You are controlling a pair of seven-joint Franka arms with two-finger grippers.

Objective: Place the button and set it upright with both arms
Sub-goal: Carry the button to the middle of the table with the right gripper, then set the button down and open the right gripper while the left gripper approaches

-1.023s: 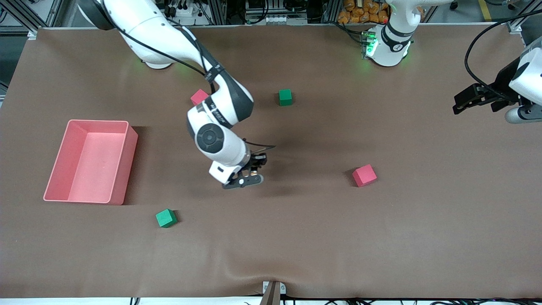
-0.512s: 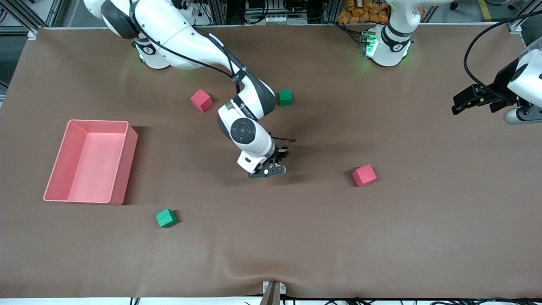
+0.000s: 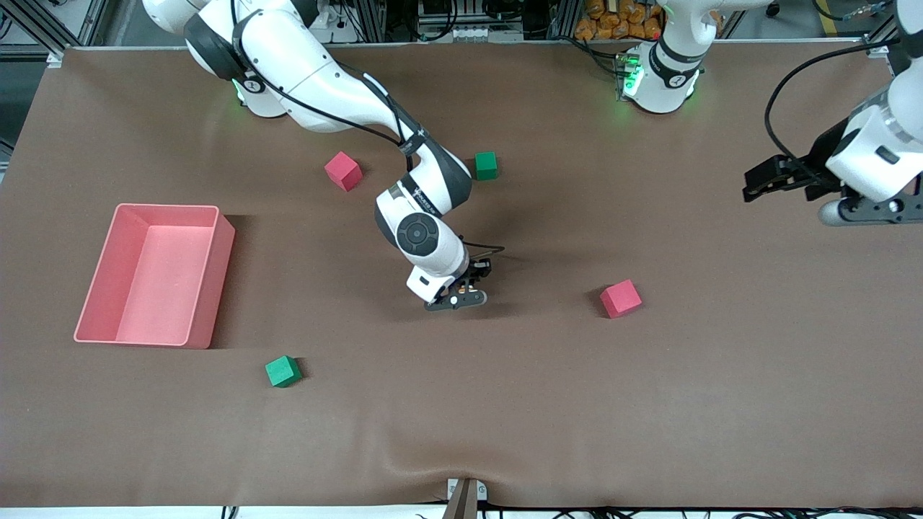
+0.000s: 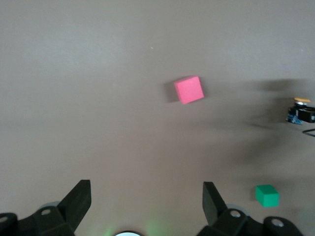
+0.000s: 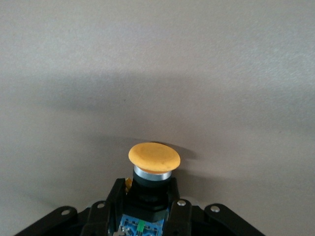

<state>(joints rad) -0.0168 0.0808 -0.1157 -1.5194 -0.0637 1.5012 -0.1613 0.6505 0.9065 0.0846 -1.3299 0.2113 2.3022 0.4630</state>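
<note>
Over mid-table, right tool [image 3: 472, 285] gripping button [image 5: 153, 160]

Orange-capped button [image 5: 153, 158] — black body, bluish base — clamped in the right gripper [image 3: 472, 282], above mid-table.

White jointed arms [image 3: 324, 72] with dark grey bands, black cables, green-lit bases [image 3: 631, 76].
</note>
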